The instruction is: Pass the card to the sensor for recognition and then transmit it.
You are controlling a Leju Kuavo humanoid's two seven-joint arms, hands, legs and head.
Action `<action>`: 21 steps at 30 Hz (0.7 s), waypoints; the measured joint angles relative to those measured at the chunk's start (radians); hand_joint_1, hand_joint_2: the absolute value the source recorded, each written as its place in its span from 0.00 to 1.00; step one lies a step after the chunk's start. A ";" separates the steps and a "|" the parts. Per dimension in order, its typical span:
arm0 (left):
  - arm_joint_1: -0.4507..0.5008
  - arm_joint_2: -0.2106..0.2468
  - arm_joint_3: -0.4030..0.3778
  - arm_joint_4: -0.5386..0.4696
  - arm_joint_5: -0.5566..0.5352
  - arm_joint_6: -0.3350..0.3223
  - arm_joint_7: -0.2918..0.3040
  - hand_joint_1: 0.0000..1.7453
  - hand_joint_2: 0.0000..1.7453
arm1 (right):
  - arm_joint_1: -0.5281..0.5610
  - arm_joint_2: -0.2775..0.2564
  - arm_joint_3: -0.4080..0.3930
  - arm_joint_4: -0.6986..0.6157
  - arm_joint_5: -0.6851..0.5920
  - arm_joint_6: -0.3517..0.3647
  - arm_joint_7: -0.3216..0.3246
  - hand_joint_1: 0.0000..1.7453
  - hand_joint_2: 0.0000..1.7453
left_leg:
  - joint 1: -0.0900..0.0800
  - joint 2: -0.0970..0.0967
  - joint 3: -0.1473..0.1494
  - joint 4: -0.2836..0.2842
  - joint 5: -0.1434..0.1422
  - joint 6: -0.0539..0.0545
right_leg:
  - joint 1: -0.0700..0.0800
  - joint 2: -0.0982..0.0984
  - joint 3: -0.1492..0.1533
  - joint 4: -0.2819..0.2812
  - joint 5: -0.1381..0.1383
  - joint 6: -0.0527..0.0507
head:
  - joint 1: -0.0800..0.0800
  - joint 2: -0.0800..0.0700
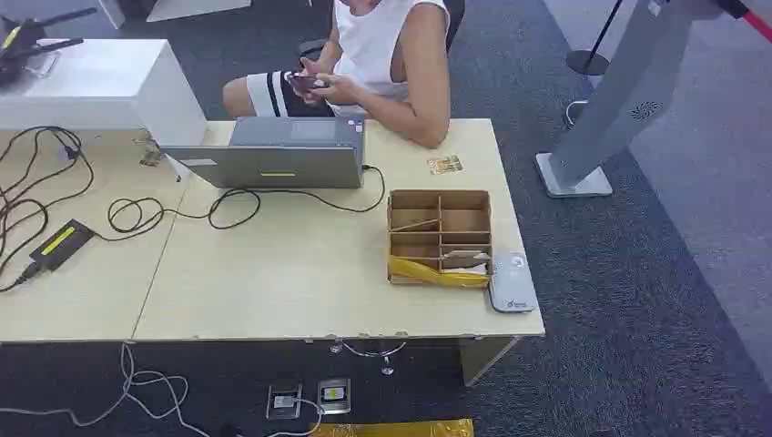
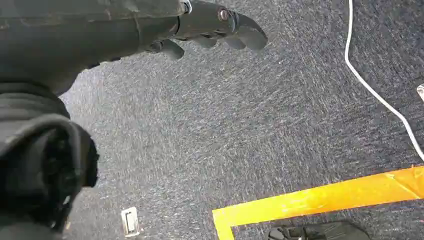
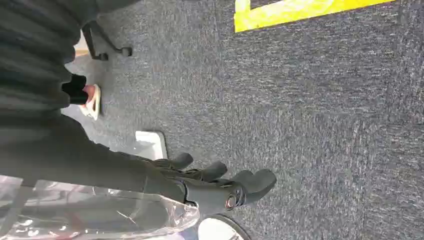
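A card [image 1: 444,165] with a gold pattern lies flat on the far right part of the wooden table [image 1: 300,282], just beyond a brown divided cardboard box [image 1: 440,236]. A grey flat sensor [image 1: 512,283] lies at the table's right front edge, beside the box. More cards [image 1: 464,259] lean in the box's compartments. My left hand [image 2: 215,27] hangs over grey carpet, fingers apart, holding nothing. My right hand [image 3: 215,185] also hangs above the carpet, fingers spread and empty.
A person [image 1: 382,55] sits behind the table holding a phone. A grey laptop [image 1: 282,153], black cables [image 1: 182,214] and a power brick [image 1: 60,243] lie on the table's left and middle. A white stand [image 1: 601,118] rises right of the table. Yellow tape [image 2: 320,197] marks the floor.
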 joint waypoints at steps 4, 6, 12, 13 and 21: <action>-0.001 0.000 0.000 0.000 0.000 -0.001 0.000 0.00 0.00 | 0.000 0.000 0.001 0.000 0.000 0.000 -0.001 0.00 1.00 | 0.000 0.000 0.000 0.000 0.000 0.000 | 0.000 0.000 0.000 0.000 0.000 0.000 | 0.000 0.000; -0.001 0.000 0.000 0.000 0.000 -0.001 0.000 0.00 0.00 | 0.000 0.000 0.002 0.000 0.000 0.001 0.000 0.00 1.00 | 0.000 0.000 0.000 0.000 0.000 0.000 | 0.000 0.000 0.000 0.000 0.000 0.000 | 0.000 0.000; -0.001 0.000 0.000 0.000 0.001 0.001 0.000 0.00 0.00 | 0.000 0.000 0.002 0.000 0.000 0.001 0.002 0.00 1.00 | 0.000 0.000 0.000 0.000 0.000 0.000 | 0.000 0.000 0.000 0.000 0.000 0.000 | 0.000 0.000; -0.001 0.000 0.000 0.000 0.001 0.001 0.000 0.00 0.00 | 0.000 0.000 0.002 0.000 0.000 0.000 0.002 0.00 1.00 | 0.000 0.000 0.000 0.000 0.000 0.000 | 0.000 0.000 0.000 0.000 0.000 0.000 | 0.000 0.000; -0.001 0.000 0.000 0.000 0.003 -0.002 0.001 0.00 0.00 | -0.002 0.001 0.005 0.000 0.002 0.000 0.003 0.00 1.00 | 0.000 0.000 0.000 0.000 0.000 0.000 | 0.000 0.000 0.000 0.000 0.000 0.000 | 0.000 0.000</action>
